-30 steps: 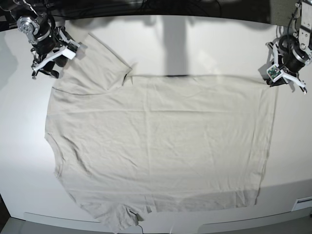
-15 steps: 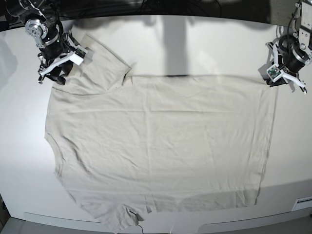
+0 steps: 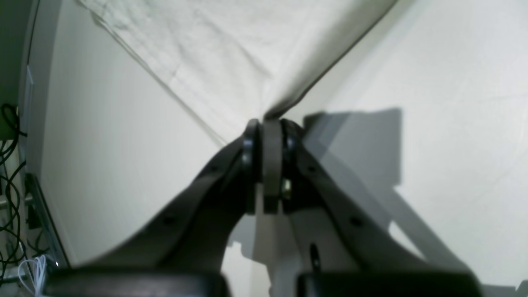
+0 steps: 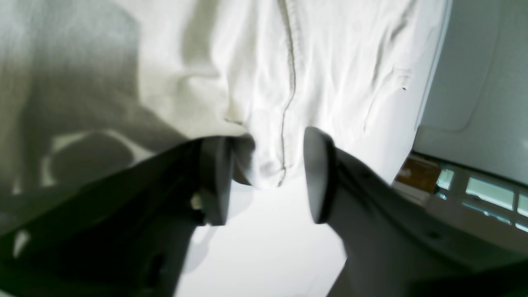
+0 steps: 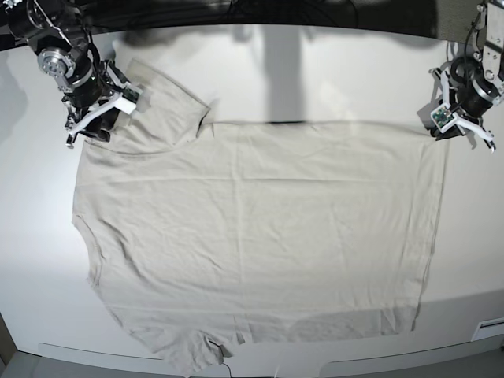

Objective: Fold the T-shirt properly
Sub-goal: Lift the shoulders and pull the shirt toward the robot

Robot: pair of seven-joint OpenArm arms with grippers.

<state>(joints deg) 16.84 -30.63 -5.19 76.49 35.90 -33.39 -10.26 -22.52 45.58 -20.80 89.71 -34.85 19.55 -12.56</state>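
Note:
The pale beige T-shirt (image 5: 252,228) lies spread flat on the white table (image 5: 331,71), one sleeve at the far left and the hem at the right. In the base view my left gripper (image 5: 443,134) sits at the hem's far right corner. The left wrist view shows that gripper (image 3: 268,123) shut on the T-shirt (image 3: 231,49) corner. My right gripper (image 5: 93,132) is at the far-left sleeve edge. In the right wrist view it (image 4: 266,181) is open, its fingers (image 4: 317,181) straddling the seamed edge of the T-shirt (image 4: 330,62).
The table's dark back edge (image 5: 236,16) runs behind both arms. The front edge (image 5: 354,364) lies just below the shirt's lower sleeve. Cables (image 3: 8,165) hang beyond the table side near the left arm. A small white tag (image 5: 490,327) sits at the front right.
My right arm has moved from beside the sleeve onto its edge, and its jaws have narrowed around the fabric. The left arm and the shirt body have not moved.

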